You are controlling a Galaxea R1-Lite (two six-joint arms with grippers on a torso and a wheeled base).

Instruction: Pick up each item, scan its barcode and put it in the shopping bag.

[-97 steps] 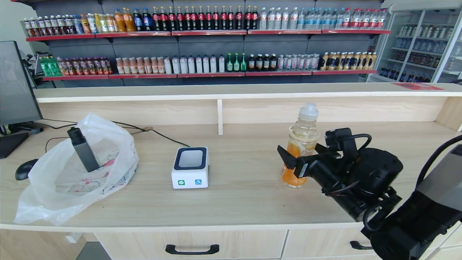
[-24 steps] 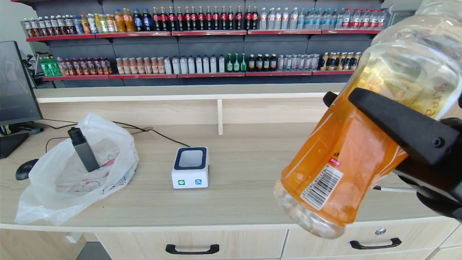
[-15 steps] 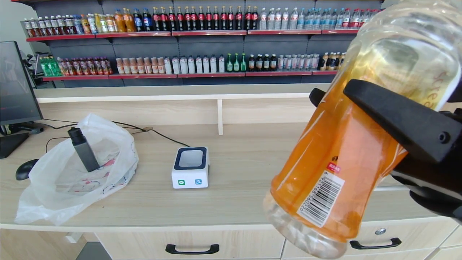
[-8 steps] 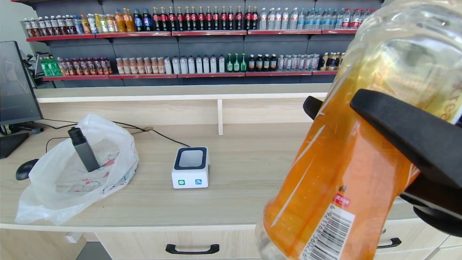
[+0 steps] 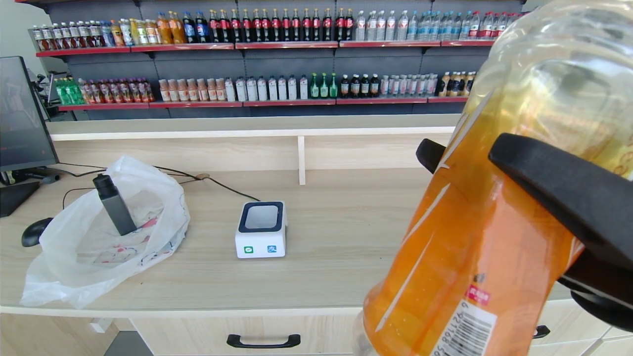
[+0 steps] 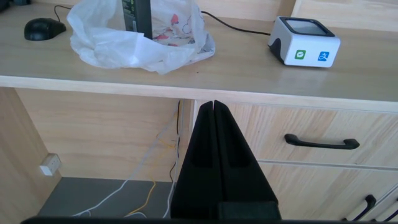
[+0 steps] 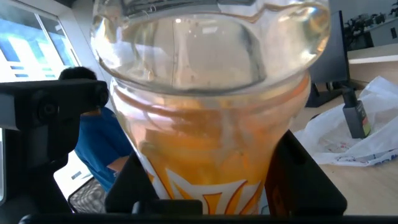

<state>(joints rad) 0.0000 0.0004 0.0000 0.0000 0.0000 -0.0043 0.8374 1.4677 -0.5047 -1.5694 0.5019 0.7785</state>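
A drink bottle (image 5: 494, 257) with an orange label and a barcode near its base hangs tilted, close in front of the head camera at the right. My right gripper (image 5: 494, 173) is shut on its body, one black finger on each side; the right wrist view shows the bottle (image 7: 211, 74) between the fingers. A white scanner (image 5: 261, 229) with a dark top sits mid-counter. Left of it lies the white shopping bag (image 5: 99, 237) with a grey bottle (image 5: 114, 205) standing inside. My left gripper (image 6: 214, 109) is shut and empty, below the counter's front edge.
A monitor (image 5: 20, 118) and a black mouse (image 5: 33, 231) stand at the counter's far left, with cables behind the bag. A raised ledge (image 5: 296, 128) runs along the back of the counter. Drawers with black handles (image 5: 263, 341) are underneath. Drink shelves line the far wall.
The right gripper has lifted the bottle off the counter up to the head camera. Over the last second the bottle came nearer and its barcode slid to the picture's bottom edge.
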